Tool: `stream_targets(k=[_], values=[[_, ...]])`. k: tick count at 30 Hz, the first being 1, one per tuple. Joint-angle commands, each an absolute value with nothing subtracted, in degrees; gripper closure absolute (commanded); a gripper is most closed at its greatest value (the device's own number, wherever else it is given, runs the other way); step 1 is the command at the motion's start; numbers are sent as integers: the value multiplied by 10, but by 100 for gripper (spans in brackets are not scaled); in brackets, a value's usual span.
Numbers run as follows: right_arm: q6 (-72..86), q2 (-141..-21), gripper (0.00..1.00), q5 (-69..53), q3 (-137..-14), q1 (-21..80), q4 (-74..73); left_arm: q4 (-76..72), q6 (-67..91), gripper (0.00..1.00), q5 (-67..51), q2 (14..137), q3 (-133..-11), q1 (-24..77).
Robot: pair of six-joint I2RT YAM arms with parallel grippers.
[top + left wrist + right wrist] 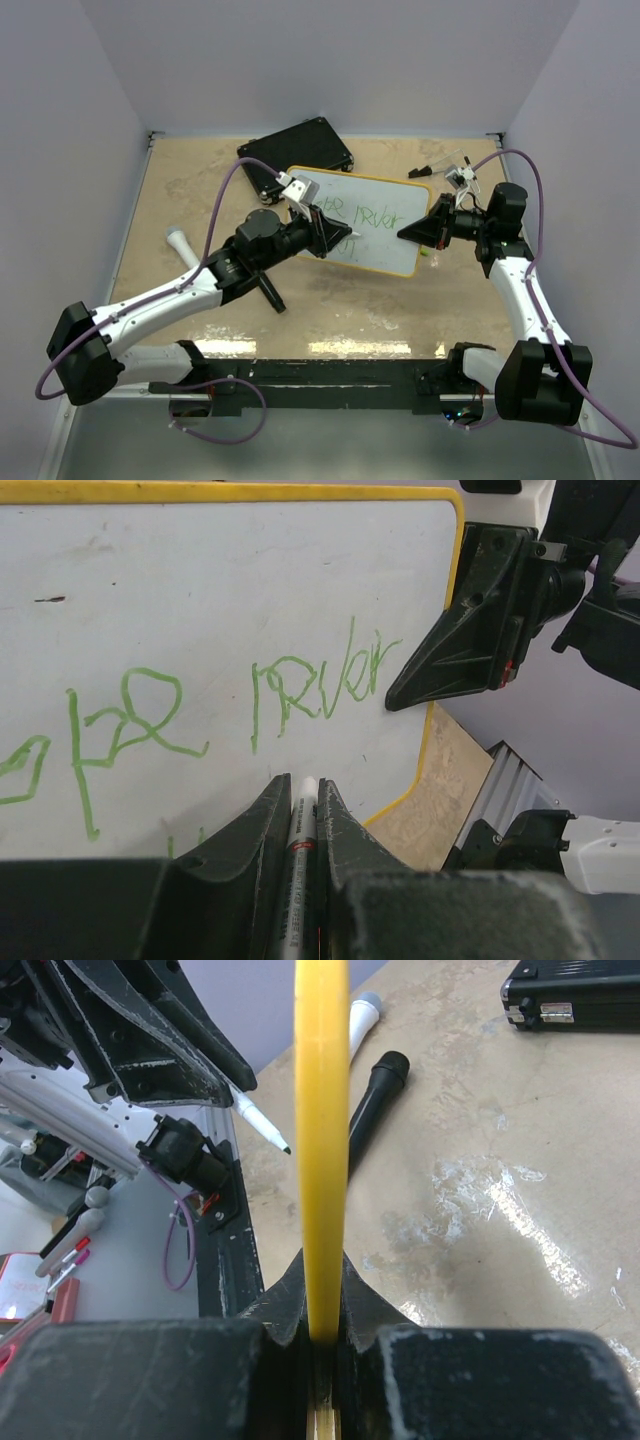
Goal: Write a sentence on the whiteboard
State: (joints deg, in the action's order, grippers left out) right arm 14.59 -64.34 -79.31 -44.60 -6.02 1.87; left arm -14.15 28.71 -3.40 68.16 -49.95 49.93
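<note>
Left wrist view has the left gripper (pixel 303 788) clenched on a marker (pixel 300 850), whose tip pokes out past the fingertips toward the whiteboard (pixel 200 600) straight ahead. Whether the tip meets the face I cannot tell. The sentence (pixel 320 680), in green, runs just beyond that tip. Opposite, the right gripper (pixel 322 1285) is clamped on the board's yellow rim. I'd judge the board light, stiff and slick-faced, apt to pivot under pen pressure, so the rim is the place to hold it. Beyond the board, past both grippers, sits a black case (pixel 297 147), shut, its contents hidden.
</note>
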Motion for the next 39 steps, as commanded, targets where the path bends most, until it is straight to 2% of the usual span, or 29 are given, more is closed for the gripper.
stream_targets(k=[1,39], values=[[157,-625,100,-831,-450,-59,61,-171,276,100,-26,699,-532,511],[157,-628,100,-831,-451,-59,62,-139,236,100,42,744,-547,541]])
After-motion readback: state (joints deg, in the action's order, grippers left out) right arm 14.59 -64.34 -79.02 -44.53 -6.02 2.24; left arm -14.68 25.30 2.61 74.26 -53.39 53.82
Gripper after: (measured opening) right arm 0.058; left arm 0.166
